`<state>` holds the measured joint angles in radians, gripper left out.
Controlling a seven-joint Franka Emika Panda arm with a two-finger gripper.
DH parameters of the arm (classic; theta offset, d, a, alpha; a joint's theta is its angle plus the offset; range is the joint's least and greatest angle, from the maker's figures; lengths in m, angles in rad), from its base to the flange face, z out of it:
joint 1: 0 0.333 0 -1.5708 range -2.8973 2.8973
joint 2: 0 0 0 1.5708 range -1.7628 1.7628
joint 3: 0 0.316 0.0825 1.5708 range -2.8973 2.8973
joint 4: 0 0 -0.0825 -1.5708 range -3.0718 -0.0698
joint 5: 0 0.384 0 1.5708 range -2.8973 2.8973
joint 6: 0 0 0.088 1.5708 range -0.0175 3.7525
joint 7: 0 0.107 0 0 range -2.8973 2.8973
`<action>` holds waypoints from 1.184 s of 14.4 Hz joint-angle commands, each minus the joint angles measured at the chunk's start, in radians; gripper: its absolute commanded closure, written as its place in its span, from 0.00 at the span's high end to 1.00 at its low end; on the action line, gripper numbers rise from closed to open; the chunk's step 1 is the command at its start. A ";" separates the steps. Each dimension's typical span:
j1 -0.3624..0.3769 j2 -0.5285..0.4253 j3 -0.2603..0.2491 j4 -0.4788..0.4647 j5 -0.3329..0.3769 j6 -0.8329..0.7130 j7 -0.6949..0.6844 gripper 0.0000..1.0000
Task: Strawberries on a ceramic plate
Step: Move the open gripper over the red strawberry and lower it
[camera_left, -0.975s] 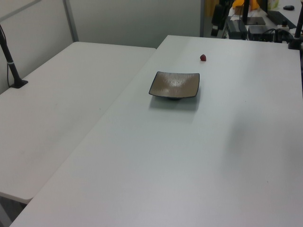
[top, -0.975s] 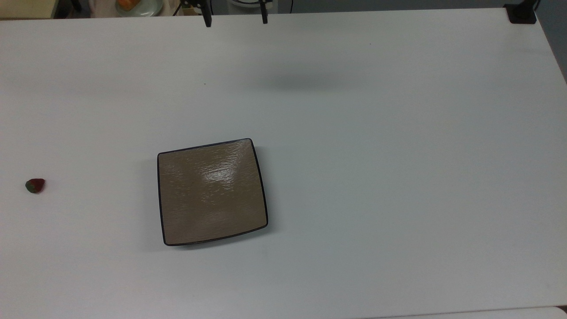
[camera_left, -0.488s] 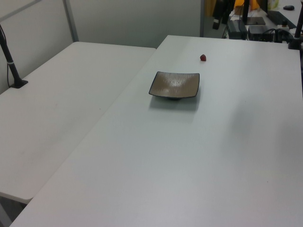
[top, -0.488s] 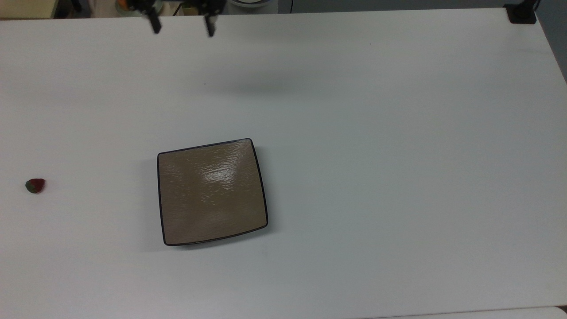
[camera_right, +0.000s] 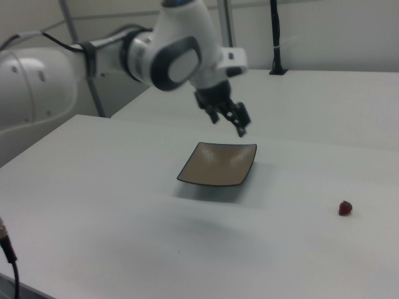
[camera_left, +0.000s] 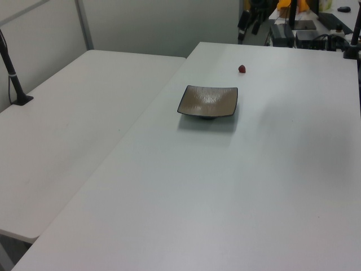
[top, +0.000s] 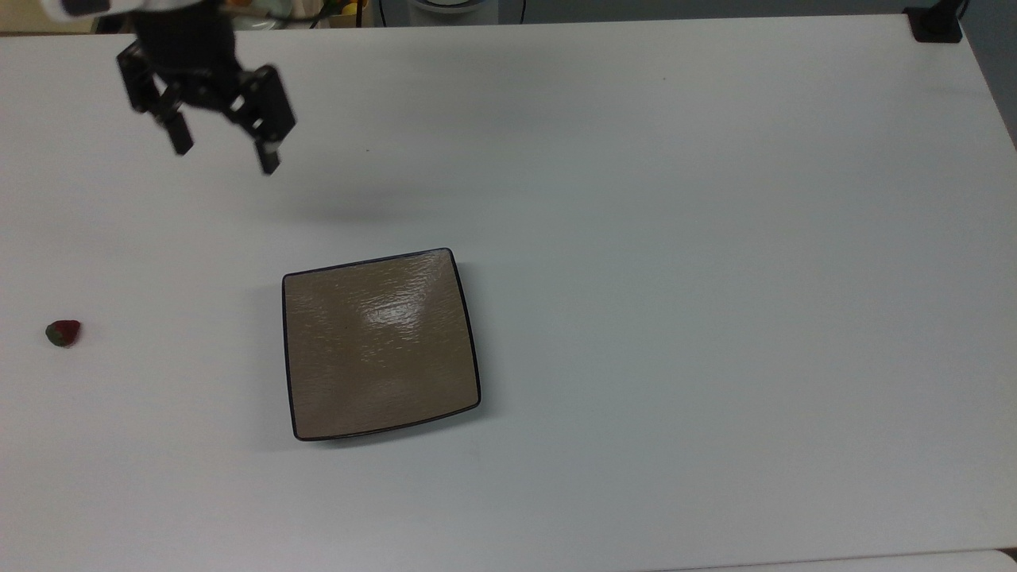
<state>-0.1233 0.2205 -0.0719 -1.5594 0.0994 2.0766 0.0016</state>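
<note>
1. Claw (top: 225,157) poised in the air over a white table (top: 675,238), fingers spread wide apart, nothing held between them.
2. In the top view, set toward the upper left, black fingers (top: 268,159) pointing down at the bare tabletop, a soft shadow cast below and to the top view's right.
3. Strawberry (top: 63,333) lying on the table well below the claw and off to the top view's left, close to that view's border, well apart from both claw and plate.
4. Plate (top: 381,343), square, tan-brown and dark-rimmed, sitting flat below the claw and to the top view's right, glossy surface bare.
5. In the right view, claw (camera_right: 232,123) hanging above the plate's (camera_right: 217,164) far side, white arm (camera_right: 168,53) reaching in from the right view's left; strawberry (camera_right: 345,208) far off to the right view's right, lower down.
6. In the left view, strawberry (camera_left: 241,69) resting just beyond the plate (camera_left: 208,101), claw (camera_left: 249,22) dark and small at the table's far end.
</note>
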 commanded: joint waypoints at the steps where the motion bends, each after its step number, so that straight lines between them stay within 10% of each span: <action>1: -0.032 0.082 -0.003 0.022 0.011 0.118 0.012 1.00; 17: -0.193 0.405 -0.006 0.024 -0.003 0.698 0.011 1.00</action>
<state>-0.3081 0.5566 -0.0759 -1.5531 0.0990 2.6606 0.0037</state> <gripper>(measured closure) 0.000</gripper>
